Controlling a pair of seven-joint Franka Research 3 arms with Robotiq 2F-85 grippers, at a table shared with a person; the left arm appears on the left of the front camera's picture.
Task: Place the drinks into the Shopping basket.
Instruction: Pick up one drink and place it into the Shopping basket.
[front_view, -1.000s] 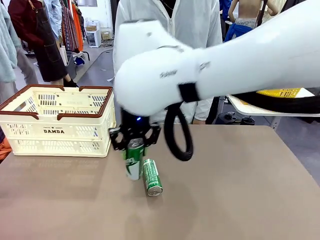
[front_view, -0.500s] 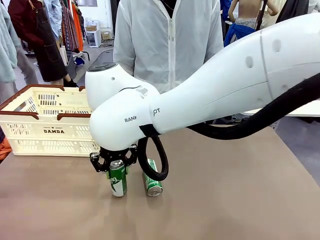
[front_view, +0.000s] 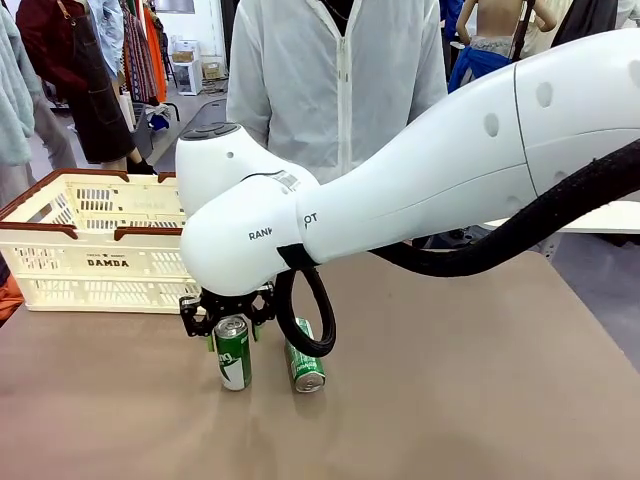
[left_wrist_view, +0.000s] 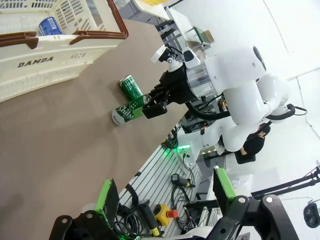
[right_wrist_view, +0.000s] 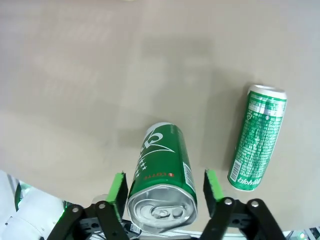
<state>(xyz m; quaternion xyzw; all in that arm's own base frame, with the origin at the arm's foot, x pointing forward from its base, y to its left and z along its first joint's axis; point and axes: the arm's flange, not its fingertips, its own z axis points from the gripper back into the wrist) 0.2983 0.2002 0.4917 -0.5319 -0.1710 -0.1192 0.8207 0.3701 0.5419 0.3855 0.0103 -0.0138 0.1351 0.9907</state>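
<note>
- Since a second ago the right arm (front_view: 400, 200) has carried the green can (front_view: 232, 352) leftward, away from the lying can it was held close against. Within the last half second the right jaws have eased off it.
- The right jaws are now released. In the right wrist view the green pads (right_wrist_view: 119, 186) stand clear of the can on both sides.
- That can stands by itself on the table (front_view: 480, 400), probably set down for a better grip.
- A second green can (front_view: 305, 355) lies on its side just beside it. Both are outside the basket (front_view: 100, 262), which sits at the table's far left corner.
- The blue can (left_wrist_view: 50, 25) already lies inside the basket.
- The left jaws are spread wide and empty, held back so the right arm has room.
</note>
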